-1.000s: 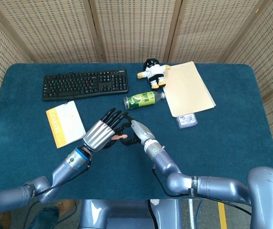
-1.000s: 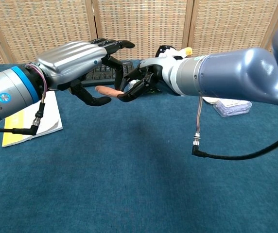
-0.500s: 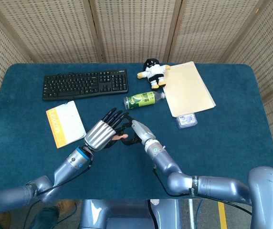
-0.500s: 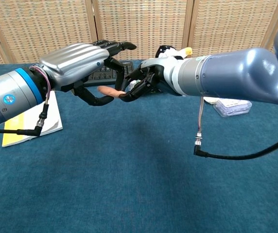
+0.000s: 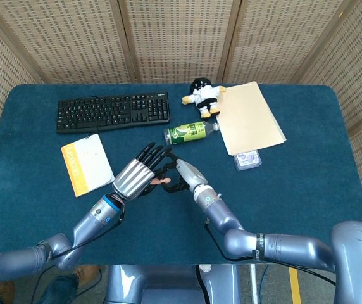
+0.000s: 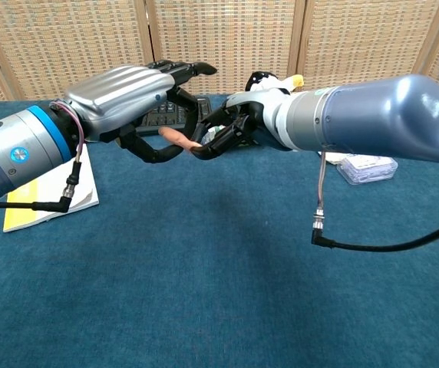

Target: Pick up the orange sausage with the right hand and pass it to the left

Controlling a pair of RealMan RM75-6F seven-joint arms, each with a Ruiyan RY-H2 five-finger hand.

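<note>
- Head view: the step in hand is judged to be the handover itself. The orange sausage [image 5: 162, 182] is off the table [image 5: 307, 190], lifted above its middle, between the two hands.
- Head view: the right hand [image 5: 182, 174] pinches the right end of the sausage; its arm reaches in from lower right. The left hand [image 5: 135, 176] lies back uppermost with its fingers extended toward the green bottle [image 5: 190, 132], covering the sausage's left end.
- Head view: keyboard [image 5: 113, 111], yellow booklet [image 5: 85, 163], plush toy [image 5: 202, 95] and folder [image 5: 249, 117] lie well apart from the exchange.
- Chest view: the sausage [image 6: 178, 137] runs level from the right hand [image 6: 231, 129] into the hollow of the left hand [image 6: 139, 100]. The left thumb curls under it; the upper fingers stand straight. Whether that hand already bears on the sausage cannot be told.
- Judgement: the next move calls for the left hand to close firmly on the sausage before the right hand lets go; an early release risks a drop.
</note>
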